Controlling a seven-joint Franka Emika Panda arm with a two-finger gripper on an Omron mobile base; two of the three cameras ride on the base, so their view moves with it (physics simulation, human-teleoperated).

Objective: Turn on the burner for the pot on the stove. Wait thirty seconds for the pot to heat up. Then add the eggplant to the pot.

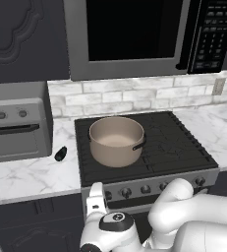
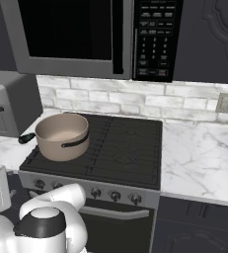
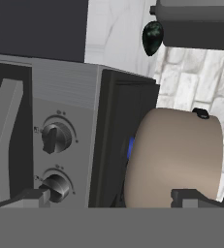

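Pot (image 1: 116, 141): matt tan, smooth, paler inside, right ahead of claw (image 3: 111, 196). Stove (image 1: 149, 183) front: brushed grey steel, dark plastic-looking knobs (image 3: 54, 137) just left of claw tips; cooktop black, matt grates. Eggplant (image 1: 60, 154): glossy, near-black, beyond claw. Counter (image 1: 26, 177): polished white marble w/ grey veins.

Pot (image 2: 61, 136) on stove (image 2: 120, 148), front-left grate, dark handle facing cam. Eggplant (image 2: 26, 139) on counter (image 2: 199, 158) just left of pot, partly hidden. Microwave (image 2: 86, 34) above, toaster oven (image 2: 9, 101) far left. Knobs (image 2: 115, 196) along stove front.
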